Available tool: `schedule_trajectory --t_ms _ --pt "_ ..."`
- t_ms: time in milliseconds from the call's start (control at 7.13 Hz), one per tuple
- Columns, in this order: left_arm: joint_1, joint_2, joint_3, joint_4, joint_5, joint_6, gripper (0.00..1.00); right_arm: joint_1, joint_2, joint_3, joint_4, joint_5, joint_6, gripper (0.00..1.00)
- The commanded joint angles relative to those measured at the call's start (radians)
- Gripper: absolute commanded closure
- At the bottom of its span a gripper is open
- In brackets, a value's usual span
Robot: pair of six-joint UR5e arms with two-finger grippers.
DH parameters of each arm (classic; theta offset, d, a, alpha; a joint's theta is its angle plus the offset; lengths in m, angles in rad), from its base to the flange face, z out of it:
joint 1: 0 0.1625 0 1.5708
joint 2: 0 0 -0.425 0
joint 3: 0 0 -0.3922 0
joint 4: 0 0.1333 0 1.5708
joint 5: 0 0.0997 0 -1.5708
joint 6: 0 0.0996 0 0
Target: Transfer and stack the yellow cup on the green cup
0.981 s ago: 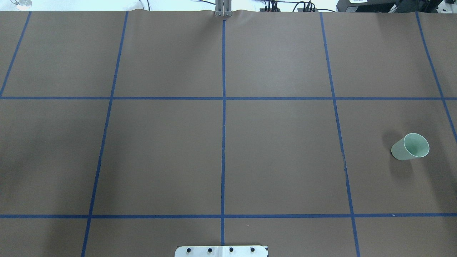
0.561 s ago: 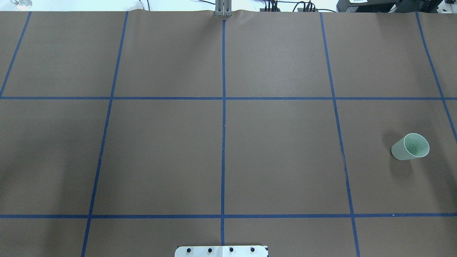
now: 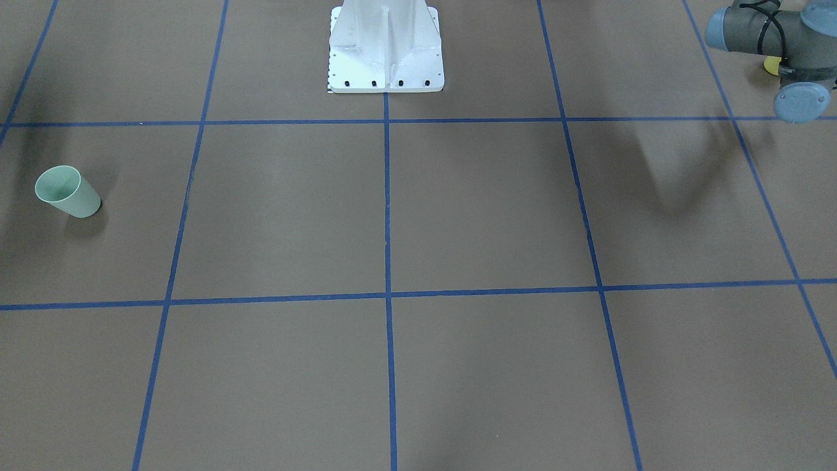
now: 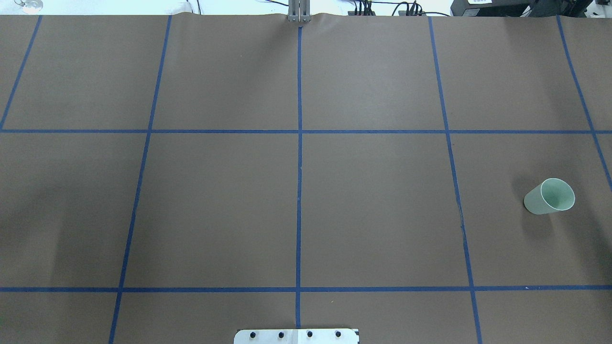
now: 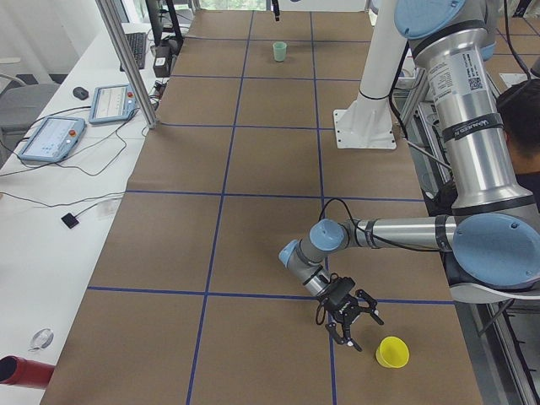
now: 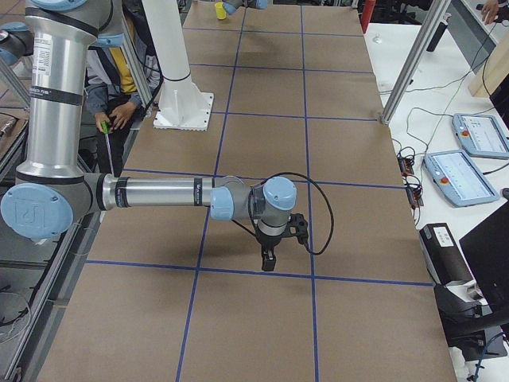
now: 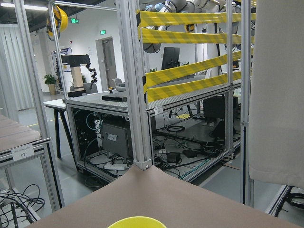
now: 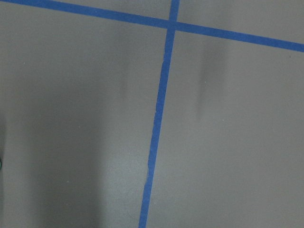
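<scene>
The yellow cup (image 5: 392,352) stands upright on the table (image 5: 253,236), with the left gripper (image 5: 354,329) just beside it and the green cup (image 4: 550,196) well apart. The jaws are open.

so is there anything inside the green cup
Nothing shows inside the green cup: overhead and front views show only its bare pale inner wall. The rim hides part of its floor.
</scene>
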Motion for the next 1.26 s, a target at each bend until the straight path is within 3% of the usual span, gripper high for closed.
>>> schedule_trajectory --t_ms 0,561,1121 --pt "0.036 0.000 0.032 -0.045 -0.066 -0.033 0.00 -0.004 0.001 0.001 0.007 -0.001 -0.001 0.00" --pt "0.076 0.000 0.146 -0.183 -0.118 -0.086 0.00 -0.010 0.001 0.003 0.015 -0.004 -0.001 0.00" --pt "0.126 0.000 0.188 -0.198 -0.242 -0.127 0.00 -0.014 0.002 0.012 0.015 -0.004 -0.001 0.00"
